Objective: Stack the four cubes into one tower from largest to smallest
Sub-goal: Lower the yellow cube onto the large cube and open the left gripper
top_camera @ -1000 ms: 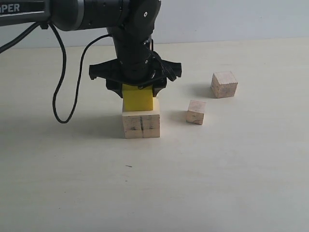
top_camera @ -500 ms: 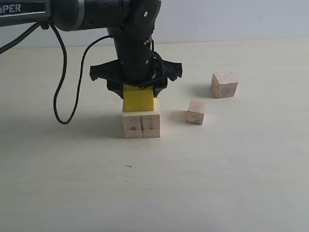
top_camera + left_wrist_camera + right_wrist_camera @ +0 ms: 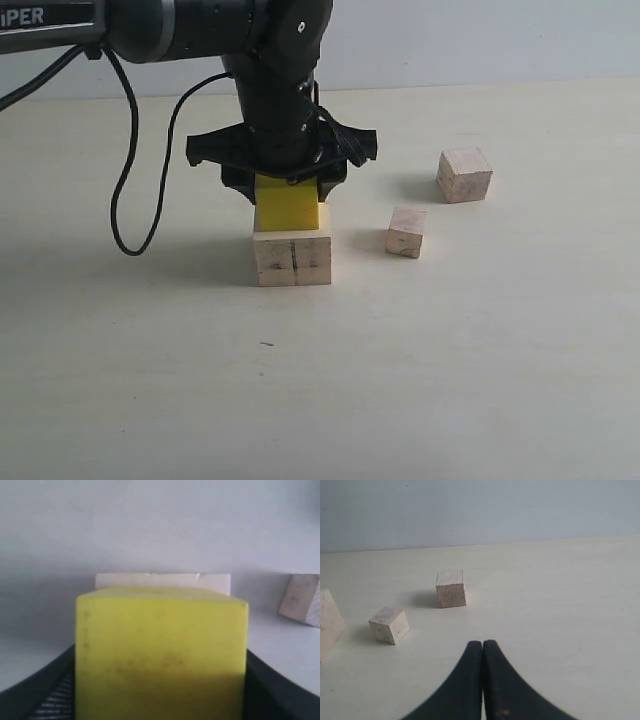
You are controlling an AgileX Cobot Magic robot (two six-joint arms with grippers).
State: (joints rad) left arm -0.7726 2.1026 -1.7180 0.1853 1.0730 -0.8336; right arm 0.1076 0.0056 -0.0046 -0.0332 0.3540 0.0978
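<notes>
We begin with the bright yellow cube (image 3: pixel 287 205), which sits on top of the large pale-wood cube with a dark crack line down its front face (image 3: pixel 292 258). The two make a short column on the table (image 3: pixel 450 380), left of centre in the exterior view, and the yellow block is set slightly toward the left edge of the wooden one. The left gripper (image 3: pixel 287 190) comes down from above over this column. Its black fingers (image 3: pixel 236 185) flank the yellow cube on both sides and pinch its upper part. In the left wrist view the yellow face (image 3: pixel 161 655) fills the space between the dark fingers (image 3: pixel 45 695), with a pale strip of the large cube (image 3: pixel 162 581) showing just beyond it. To the right of the column, apart from it, the small pale-wood cube (image 3: pixel 406 231) rests on the table, turned a little. The medium pale-wood cube (image 3: pixel 465 175) stands farther right and farther back, apart from the small one. We do not see the right gripper (image 3: pixel 482 645) in the exterior view. Its own wrist view shows its fingers (image 3: pixel 465 680) pressed together with nothing between them, high over bare table and facing the medium cube (image 3: pixel 451 589) and the small cube (image 3: pixel 389 625). A black cable (image 3: pixel 125 150) loops down from the left arm above the table.
</notes>
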